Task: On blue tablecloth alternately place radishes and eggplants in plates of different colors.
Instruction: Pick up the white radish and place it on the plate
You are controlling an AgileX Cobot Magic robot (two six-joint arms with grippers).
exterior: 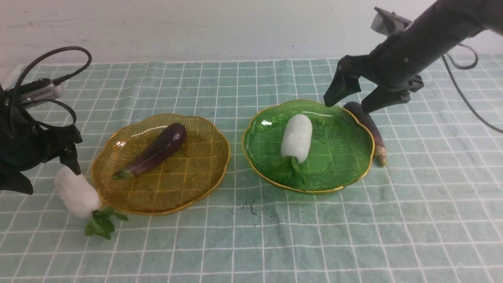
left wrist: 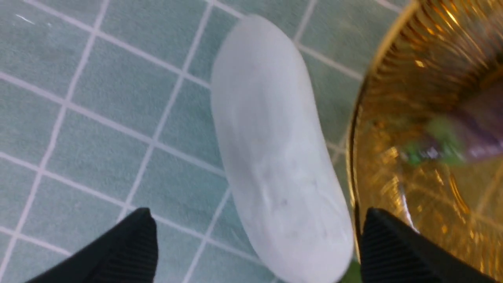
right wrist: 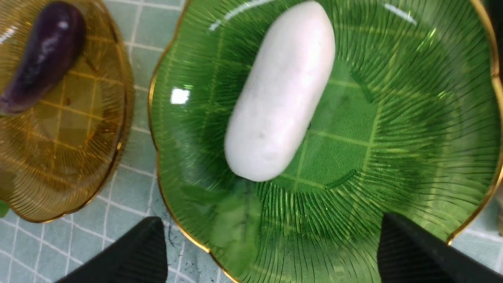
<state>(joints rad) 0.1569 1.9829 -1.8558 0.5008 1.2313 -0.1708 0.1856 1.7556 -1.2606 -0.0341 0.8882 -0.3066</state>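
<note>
Amber plate [exterior: 196, 157], and an eggplant [exterior: 159, 151] is cradled in it! Just outside its rim, a radish [exterior: 77, 192] is laid on the cloth [exterior: 314, 228], the left gripper [exterior: 47, 175] poised there, jaws apart, nothing gripped. Across in the green plate [exterior: 338, 157], another radish [exterior: 297, 138] is held; the right gripper [exterior: 347, 98] is spread wide and empty, a second eggplant [exterior: 367, 127] set beside that plate.

A pale wall [exterior: 220, 31] with faint marks spans the background.
</note>
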